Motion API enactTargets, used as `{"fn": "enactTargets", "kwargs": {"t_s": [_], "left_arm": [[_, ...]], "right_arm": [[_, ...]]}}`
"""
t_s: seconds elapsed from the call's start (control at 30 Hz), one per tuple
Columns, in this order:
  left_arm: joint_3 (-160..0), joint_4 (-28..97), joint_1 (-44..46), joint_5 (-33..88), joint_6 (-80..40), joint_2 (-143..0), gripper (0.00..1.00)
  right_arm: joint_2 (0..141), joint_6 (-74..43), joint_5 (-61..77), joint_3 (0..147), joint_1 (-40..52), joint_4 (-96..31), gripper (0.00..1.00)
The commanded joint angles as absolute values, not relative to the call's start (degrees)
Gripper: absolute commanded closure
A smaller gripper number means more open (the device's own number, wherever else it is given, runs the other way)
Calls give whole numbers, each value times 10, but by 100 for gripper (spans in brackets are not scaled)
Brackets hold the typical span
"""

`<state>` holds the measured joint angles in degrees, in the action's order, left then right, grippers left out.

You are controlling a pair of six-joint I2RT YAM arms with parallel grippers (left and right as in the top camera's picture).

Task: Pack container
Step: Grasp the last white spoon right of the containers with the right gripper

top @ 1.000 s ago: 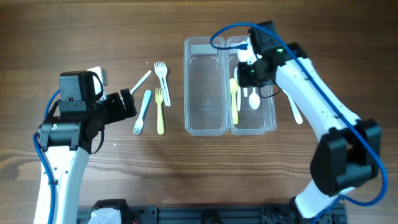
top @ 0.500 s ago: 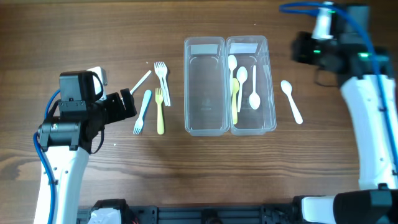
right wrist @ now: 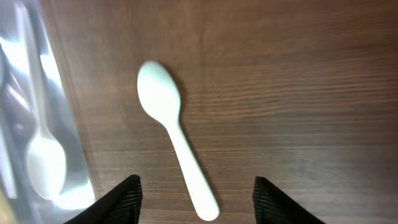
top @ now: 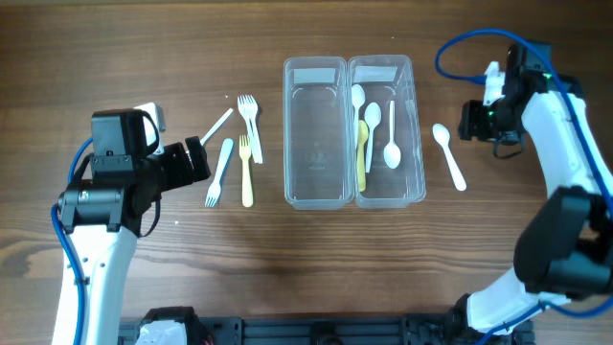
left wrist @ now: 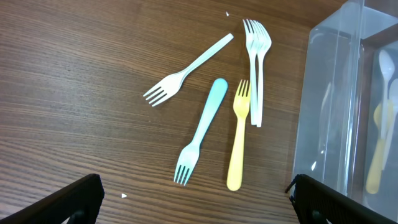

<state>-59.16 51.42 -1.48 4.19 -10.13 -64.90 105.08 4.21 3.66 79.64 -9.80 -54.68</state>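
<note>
Wood desk (top: 287, 268), spoon step of packing. Right claw (top: 474, 122) half open, empty, over lone white spoon (right wrist: 179, 143) at 3 o'clock of container (top: 390, 202); left claw (left wrist: 196, 198) wide. Next: lower, pinch handle, carry into spoon compartment.

I count three white forks (left wrist: 186, 73), one blue fork (left wrist: 202, 127) and one yellow fork (left wrist: 238, 140): five in all. Four white spoons (top: 448, 155), one yellow spoon (top: 361, 163): five again. And two clear containers (top: 314, 144).
</note>
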Motion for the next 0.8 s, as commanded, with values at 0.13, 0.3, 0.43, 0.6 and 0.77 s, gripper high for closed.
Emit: {"fn": "enactTargets", "kwargs": {"t_s": [0.13,0.3,0.43,0.6,0.77], "left_arm": [[-601,513,-18,40,-94,-649,0],[-601,513,-18,41,-94,-649,0],[-601,513,-18,40,-94,-649,0],[-601,513,-18,40,-94,-649,0],[-601,513,-18,41,-94,-649,0]], "right_arm": [[1160,89,75,791,-90,-547,52],[1174,63,39,791,-75,-550,58],[1174,40,28,782,-68,-552,64],[1176,16,3,722,-67,-519,66],[1175,-18,-1,712,-67,-506,78]]}}
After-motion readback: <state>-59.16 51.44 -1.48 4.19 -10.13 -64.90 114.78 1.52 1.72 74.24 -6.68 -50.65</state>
